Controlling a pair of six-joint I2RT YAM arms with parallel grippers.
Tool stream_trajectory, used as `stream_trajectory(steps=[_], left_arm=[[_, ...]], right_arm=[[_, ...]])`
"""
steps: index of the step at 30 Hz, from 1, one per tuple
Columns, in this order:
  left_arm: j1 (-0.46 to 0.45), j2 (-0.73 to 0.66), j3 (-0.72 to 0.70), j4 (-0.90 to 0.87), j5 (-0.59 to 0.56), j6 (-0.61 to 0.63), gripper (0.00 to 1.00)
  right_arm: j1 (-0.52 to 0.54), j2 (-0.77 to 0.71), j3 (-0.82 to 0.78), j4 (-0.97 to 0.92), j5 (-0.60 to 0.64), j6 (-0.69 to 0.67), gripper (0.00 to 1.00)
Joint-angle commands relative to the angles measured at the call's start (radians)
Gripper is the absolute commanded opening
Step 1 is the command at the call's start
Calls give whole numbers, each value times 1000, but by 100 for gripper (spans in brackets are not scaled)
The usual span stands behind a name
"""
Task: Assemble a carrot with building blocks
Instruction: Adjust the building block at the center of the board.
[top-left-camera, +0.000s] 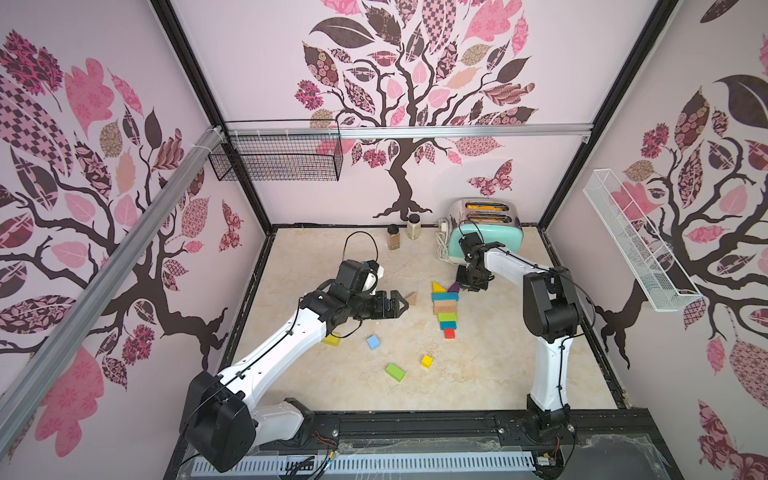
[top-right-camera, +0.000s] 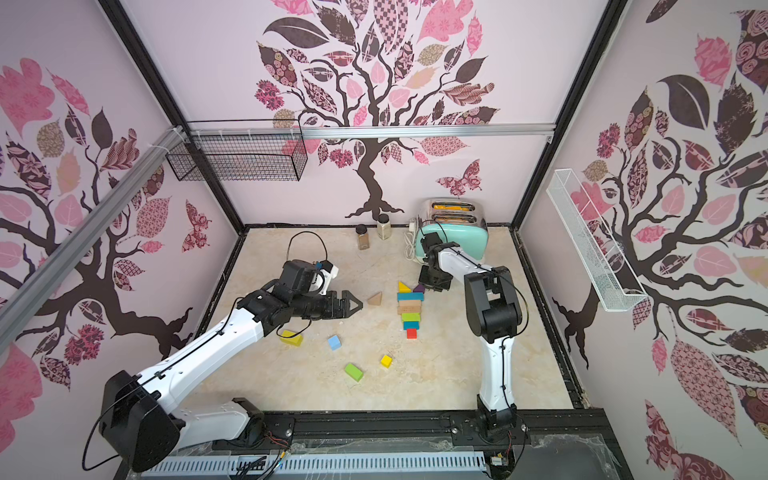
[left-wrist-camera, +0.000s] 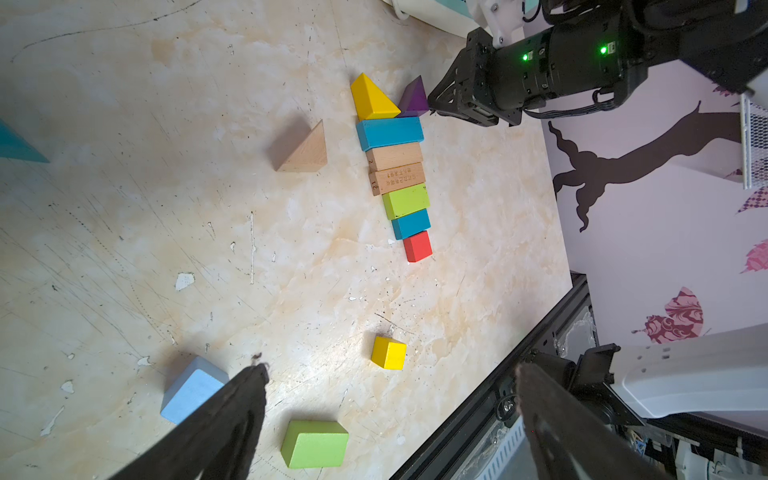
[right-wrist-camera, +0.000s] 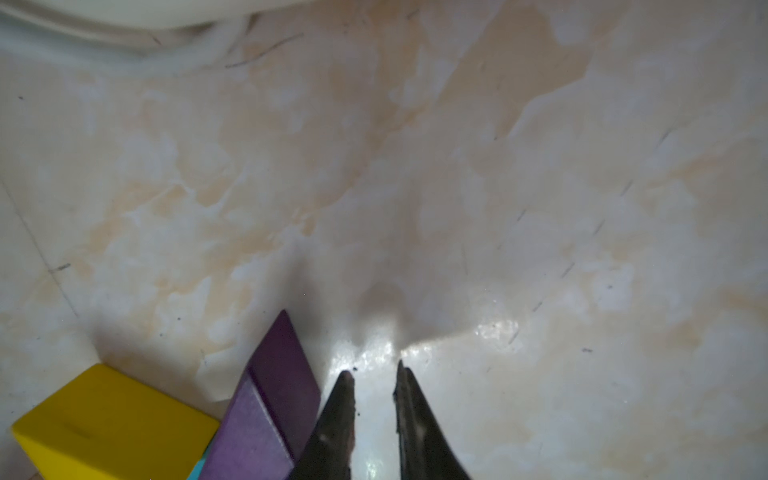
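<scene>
The building blocks form a flat column (top-left-camera: 445, 309) in both top views: red cube (left-wrist-camera: 417, 246), teal, green, two bare wood bricks and a long teal brick (left-wrist-camera: 390, 132), with a yellow wedge (left-wrist-camera: 371, 97) and a purple wedge (left-wrist-camera: 414, 96) at its far end. My right gripper (right-wrist-camera: 372, 370) sits just beside the purple wedge (right-wrist-camera: 266, 399), jaws slightly open over bare table. My left gripper (left-wrist-camera: 390, 374) hovers wide open and holds nothing, left of a loose wooden wedge (top-left-camera: 411, 298).
Loose blocks lie nearer the front: a yellow brick (top-left-camera: 331, 340), a light blue one (top-left-camera: 373, 342), a yellow cube (top-left-camera: 426, 360), a green brick (top-left-camera: 395, 372). A mint toaster (top-left-camera: 494, 237), its white cable (top-left-camera: 441, 245) and two spice jars (top-left-camera: 393, 237) stand at the back.
</scene>
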Motion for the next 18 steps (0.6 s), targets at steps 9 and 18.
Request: stream_trajectory(steps=[9, 18], left_arm=[[-2, -1, 15, -3, 1, 15, 98], [-3, 0, 11, -3, 1, 16, 98]], right_arm=[[-1, 18, 44, 19, -16, -8, 22], [-1, 43, 70, 23, -13, -14, 24]])
